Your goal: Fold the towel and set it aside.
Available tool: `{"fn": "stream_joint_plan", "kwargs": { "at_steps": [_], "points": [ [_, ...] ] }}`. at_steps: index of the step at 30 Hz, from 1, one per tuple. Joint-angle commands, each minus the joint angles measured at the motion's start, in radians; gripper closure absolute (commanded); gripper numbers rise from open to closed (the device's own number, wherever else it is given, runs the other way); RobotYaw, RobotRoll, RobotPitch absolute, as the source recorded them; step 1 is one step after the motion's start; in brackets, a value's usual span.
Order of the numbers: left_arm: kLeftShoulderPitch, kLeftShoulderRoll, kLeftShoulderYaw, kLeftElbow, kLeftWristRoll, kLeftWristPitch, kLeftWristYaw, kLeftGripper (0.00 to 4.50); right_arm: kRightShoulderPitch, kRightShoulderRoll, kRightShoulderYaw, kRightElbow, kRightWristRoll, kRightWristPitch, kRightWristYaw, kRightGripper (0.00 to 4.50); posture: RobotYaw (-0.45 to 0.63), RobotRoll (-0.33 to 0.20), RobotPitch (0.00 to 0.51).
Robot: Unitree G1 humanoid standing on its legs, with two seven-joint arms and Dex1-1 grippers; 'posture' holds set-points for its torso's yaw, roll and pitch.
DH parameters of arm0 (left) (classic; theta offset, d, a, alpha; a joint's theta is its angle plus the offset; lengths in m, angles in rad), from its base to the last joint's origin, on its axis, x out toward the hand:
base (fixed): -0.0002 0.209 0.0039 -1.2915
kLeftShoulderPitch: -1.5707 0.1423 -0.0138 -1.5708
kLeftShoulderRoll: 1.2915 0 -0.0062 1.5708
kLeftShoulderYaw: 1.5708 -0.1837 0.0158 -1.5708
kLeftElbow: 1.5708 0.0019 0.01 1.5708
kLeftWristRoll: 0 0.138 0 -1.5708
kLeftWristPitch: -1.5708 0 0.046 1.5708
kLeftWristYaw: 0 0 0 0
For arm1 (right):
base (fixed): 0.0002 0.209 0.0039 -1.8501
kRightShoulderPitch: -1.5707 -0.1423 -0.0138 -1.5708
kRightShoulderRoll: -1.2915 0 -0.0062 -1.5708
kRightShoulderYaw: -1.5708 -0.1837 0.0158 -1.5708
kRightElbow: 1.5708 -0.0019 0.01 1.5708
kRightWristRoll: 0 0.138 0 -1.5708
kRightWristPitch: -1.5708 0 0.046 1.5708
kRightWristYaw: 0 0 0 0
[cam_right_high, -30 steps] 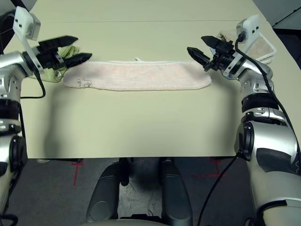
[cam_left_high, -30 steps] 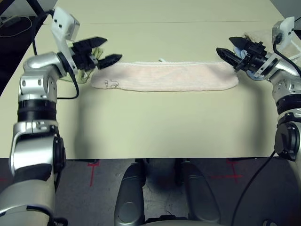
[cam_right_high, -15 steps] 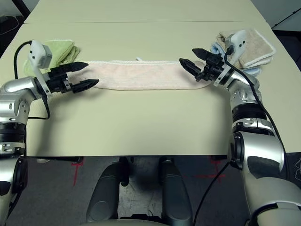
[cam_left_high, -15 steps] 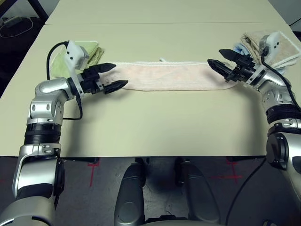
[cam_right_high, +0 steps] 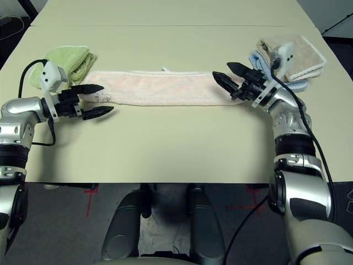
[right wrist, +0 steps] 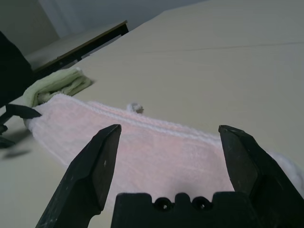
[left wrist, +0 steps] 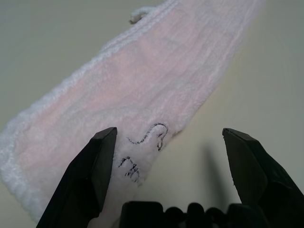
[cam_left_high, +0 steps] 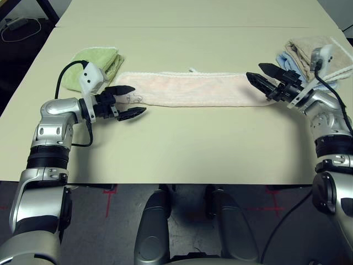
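The pale pink towel (cam_left_high: 190,89) lies on the table as a long folded strip running left to right, with a whitish stitched far edge, a small white tag (cam_left_high: 192,70) and a dark embroidered mark (left wrist: 154,134) near its left end. My left gripper (cam_left_high: 132,101) hovers open at the towel's left end, its fingers either side of the near corner. At the right end my right gripper (cam_left_high: 258,75) is open too, just above the towel's corner. Neither holds anything.
A green folded towel (cam_left_high: 94,61) sits just behind my left gripper at the towel's left end. Beige (cam_left_high: 317,48) and light blue (cam_left_high: 287,61) folded towels are stacked at the far right, behind my right gripper. The beige table (cam_left_high: 187,143) stretches bare toward me.
Both arms have come down and toward me to the towel's ends, each gripper staying open. The arms moved clear, bringing the green and beige towels more into view. The towel itself lies as before.
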Motion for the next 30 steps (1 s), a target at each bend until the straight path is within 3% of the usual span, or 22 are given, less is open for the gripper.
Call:
{"fn": "stream_joint_plan", "kwargs": {
  "at_steps": [1, 12, 26, 30],
  "points": [
    [-0.007, 0.011, -0.013, 0.01, 0.016, -0.014, -0.018, 0.0, 0.062, 0.006, -0.057, -0.115, 0.092, 0.144, -0.088, 0.03, -0.01, 0.0, 0.263],
    [-0.023, 0.006, -0.02, 0.015, 0.012, -0.003, -0.026, 0.0, 0.151, -0.022, -0.194, -0.215, 0.327, 0.482, -0.251, 0.03, -0.01, 0.0, 0.269],
    [0.006, -0.015, -0.027, -0.071, -0.01, 0.059, -0.029, 0.0, 0.23, -0.142, -0.223, -0.165, 0.413, 0.642, -0.188, 0.03, -0.02, 0.0, 0.271],
    [0.026, -0.022, -0.024, -0.111, -0.02, 0.086, -0.019, 0.0, 0.237, -0.152, -0.209, -0.149, 0.385, 0.634, -0.204, 0.03, -0.01, 0.0, 0.27]
  ]
}}
